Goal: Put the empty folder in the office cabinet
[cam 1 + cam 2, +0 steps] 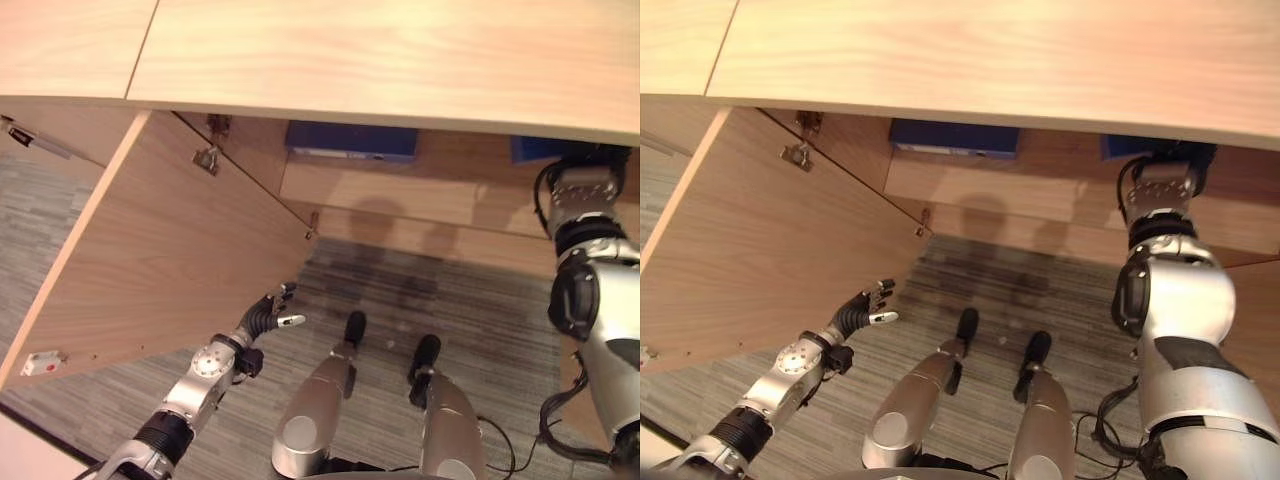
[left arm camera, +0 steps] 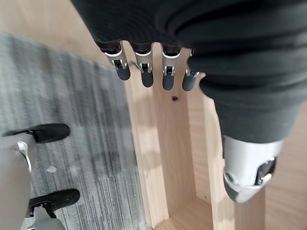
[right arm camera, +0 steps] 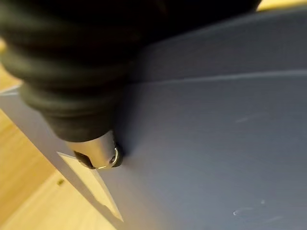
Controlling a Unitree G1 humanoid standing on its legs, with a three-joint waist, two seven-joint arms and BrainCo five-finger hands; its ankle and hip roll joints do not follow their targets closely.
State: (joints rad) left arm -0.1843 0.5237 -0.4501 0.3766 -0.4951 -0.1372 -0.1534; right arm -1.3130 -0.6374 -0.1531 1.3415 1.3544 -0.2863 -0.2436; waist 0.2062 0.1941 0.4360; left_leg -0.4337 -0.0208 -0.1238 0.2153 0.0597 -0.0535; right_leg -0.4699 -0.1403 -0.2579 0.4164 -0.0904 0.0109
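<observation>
Inside the cabinet (image 1: pixel 420 200), right hand (image 3: pixel 96 153) touches folder (image 3: pixel 216 158).

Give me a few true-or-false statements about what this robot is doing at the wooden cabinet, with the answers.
1. The cabinet door stands open. True.
2. The left hand grips the door's edge. False: it hangs by the door with its fingers straight, holding nothing.
3. A blue folder lies on the shelf inside the cabinet. True.
4. The right hand rests on the carpet. False: the right arm reaches into the cabinet, and the hand lies against a blue folder.
5. The floor in front of the cabinet is bare wood. False: it is grey carpet.
</observation>
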